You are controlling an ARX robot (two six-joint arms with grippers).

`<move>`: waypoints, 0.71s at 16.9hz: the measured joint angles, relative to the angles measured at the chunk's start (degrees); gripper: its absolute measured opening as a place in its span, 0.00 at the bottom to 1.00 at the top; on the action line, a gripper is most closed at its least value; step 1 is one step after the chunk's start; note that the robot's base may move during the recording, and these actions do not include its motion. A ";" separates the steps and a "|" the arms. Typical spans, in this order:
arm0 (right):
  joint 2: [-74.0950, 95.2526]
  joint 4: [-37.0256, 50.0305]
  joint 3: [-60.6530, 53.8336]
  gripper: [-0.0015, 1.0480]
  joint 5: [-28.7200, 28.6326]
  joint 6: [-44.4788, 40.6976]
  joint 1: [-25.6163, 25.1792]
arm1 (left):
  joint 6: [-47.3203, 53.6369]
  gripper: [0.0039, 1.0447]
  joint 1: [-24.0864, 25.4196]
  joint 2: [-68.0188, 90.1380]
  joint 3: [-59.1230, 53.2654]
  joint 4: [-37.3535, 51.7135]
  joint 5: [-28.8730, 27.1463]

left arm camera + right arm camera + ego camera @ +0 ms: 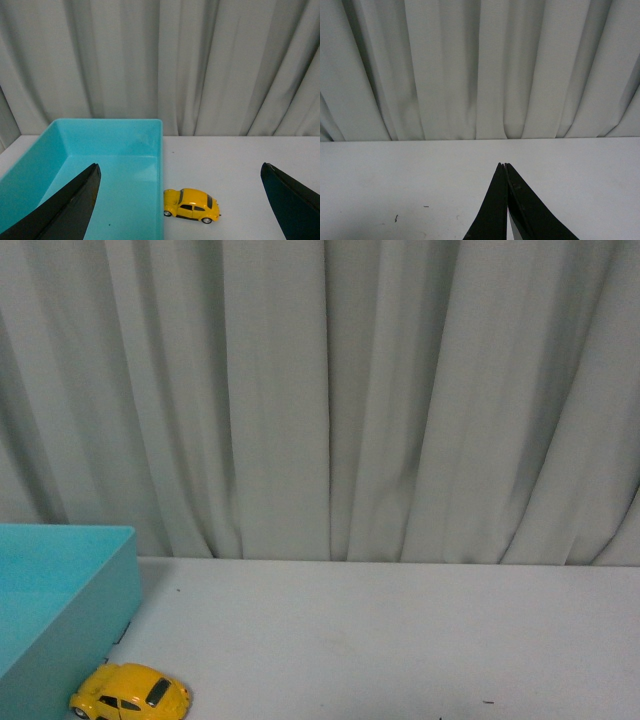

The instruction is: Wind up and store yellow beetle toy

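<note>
The yellow beetle toy (130, 692) stands on its wheels on the white table, right beside the outer wall of the teal bin (60, 590) at the front left. In the left wrist view the toy (191, 205) touches or nearly touches the bin's wall (159, 150). My left gripper (180, 172) is open wide and empty, above and short of the toy, which lies between its two black fingers (75, 205). My right gripper (503, 165) is shut on nothing, over bare table. Neither gripper shows in the front view.
A grey pleated curtain (330, 390) hangs behind the table's far edge. The white table (400, 640) stretches to the right of the toy. Small dark specks (426, 206) mark the table in the right wrist view.
</note>
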 joint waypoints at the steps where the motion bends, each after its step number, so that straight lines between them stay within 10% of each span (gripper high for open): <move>1: -1.99 -2.54 0.09 0.02 0.00 0.00 0.00 | 0.00 0.94 0.00 0.00 0.00 0.00 0.00; 5: -10.16 -10.38 0.04 0.02 0.02 0.00 0.00 | 0.00 0.94 0.00 0.00 0.00 0.02 0.00; 8: -10.16 -10.38 0.04 0.31 0.02 0.00 0.00 | 0.00 0.94 0.00 0.00 0.00 0.02 0.00; 12: -10.16 -10.38 0.04 0.46 0.02 0.00 0.00 | 0.00 0.94 0.00 0.00 0.00 0.00 0.00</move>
